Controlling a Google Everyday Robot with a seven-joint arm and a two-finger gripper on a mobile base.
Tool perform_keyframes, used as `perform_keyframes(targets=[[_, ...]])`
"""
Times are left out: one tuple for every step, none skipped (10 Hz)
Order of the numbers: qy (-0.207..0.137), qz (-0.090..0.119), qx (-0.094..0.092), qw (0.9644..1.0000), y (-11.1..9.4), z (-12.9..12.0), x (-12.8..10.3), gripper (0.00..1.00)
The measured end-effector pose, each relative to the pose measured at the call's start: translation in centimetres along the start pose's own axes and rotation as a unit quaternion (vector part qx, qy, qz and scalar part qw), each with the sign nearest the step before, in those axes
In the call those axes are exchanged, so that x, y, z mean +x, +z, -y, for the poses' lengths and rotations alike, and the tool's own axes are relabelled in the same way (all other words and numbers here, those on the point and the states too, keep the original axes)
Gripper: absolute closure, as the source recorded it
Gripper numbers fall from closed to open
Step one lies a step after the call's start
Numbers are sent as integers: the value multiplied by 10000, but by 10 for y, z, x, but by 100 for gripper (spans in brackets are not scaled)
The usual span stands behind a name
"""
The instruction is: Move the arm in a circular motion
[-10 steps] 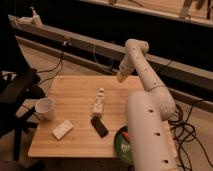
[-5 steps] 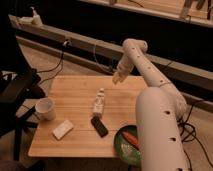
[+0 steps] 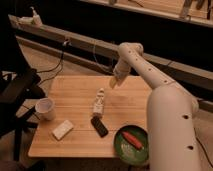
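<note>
The cream-white arm (image 3: 160,95) rises from the lower right, bends at a rounded joint (image 3: 131,51) near the top, and tapers down to the left. Its gripper (image 3: 115,81) is the narrow tip hovering above the far middle of the wooden table (image 3: 75,92). It holds nothing that I can see. The tip is behind and a little right of a small bottle (image 3: 99,104) lying on the table.
On the table are a white cup (image 3: 45,108) at left, a pale sponge block (image 3: 62,129), a black flat object (image 3: 99,126), and a green plate (image 3: 125,148) with a red item (image 3: 132,139). A dark chair (image 3: 17,92) stands at left. Cables run behind.
The arm's upper joint and tip have swung to the left and slightly toward the near side; the big lower segment has shifted right. Objects on the table have not moved.
</note>
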Motion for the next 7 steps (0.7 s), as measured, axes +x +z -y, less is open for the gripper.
perform_keyframes(targets=[[46, 17, 12, 10000, 0, -1, -1, 55], [32, 8, 30, 10000, 5, -1, -2, 55], [-1, -26, 68, 10000, 10, -2, -2, 55], [66, -4, 121, 9999, 13, -4, -1, 55], [101, 3, 128, 9999, 13, -7, 2, 55], [138, 31, 100, 9998, 8, -11, -1, 55], [86, 74, 24, 9999, 2, -9, 1, 55]])
